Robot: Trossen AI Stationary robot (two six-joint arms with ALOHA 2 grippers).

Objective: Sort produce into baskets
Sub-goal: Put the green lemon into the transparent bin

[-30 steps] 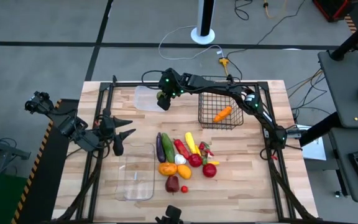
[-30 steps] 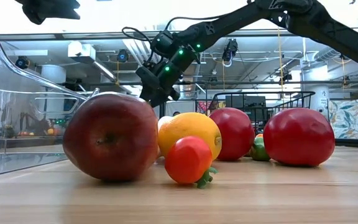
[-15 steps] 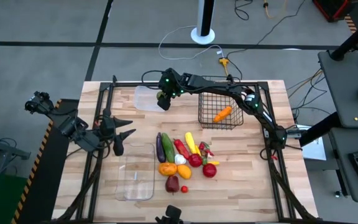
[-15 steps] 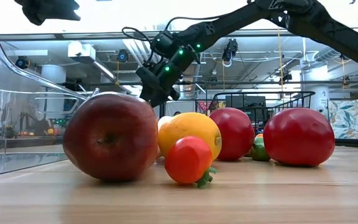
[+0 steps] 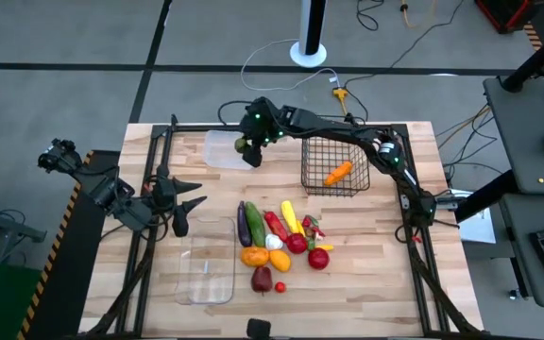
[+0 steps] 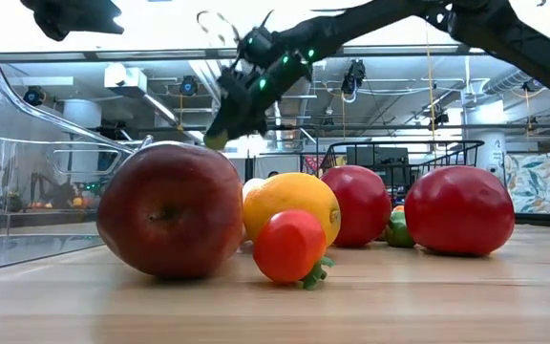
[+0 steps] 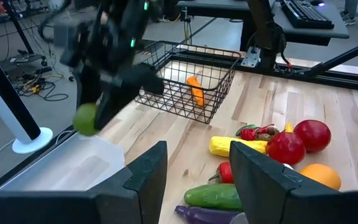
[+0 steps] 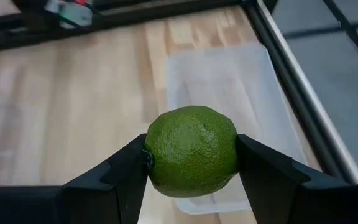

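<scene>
My right gripper (image 5: 245,147) is shut on a green lime (image 8: 191,151) above the near edge of the small clear tub (image 5: 220,149) at the far left. The lime also shows in the left wrist view (image 7: 86,118). The black wire basket (image 5: 333,167) holds an orange carrot (image 5: 338,173). The other produce lies in a heap mid-table: purple eggplant (image 5: 243,225), green cucumber (image 5: 254,225), red tomatoes (image 5: 319,257). The long clear tray (image 5: 206,264) lies left of the heap. My left gripper (image 7: 197,180) is open and empty at the table's left. My right gripper pinches the lime by its two opposite sides (image 8: 149,155), one finger (image 8: 117,180) on each. The fingers slant down from the table's right side. The lime is lifted clear, above the tub (image 8: 229,93) and the tabletop.
A black frame rail (image 5: 281,127) runs along the table's far edge just behind the tub. Bare wood lies between the tub and the wire basket. In the low view a dark red apple (image 6: 170,210) and a small red tomato stand closest.
My right gripper has risen with the lime and gone a little toward the table's far-left corner, nearer the small clear tub. It stays shut on the lime.
</scene>
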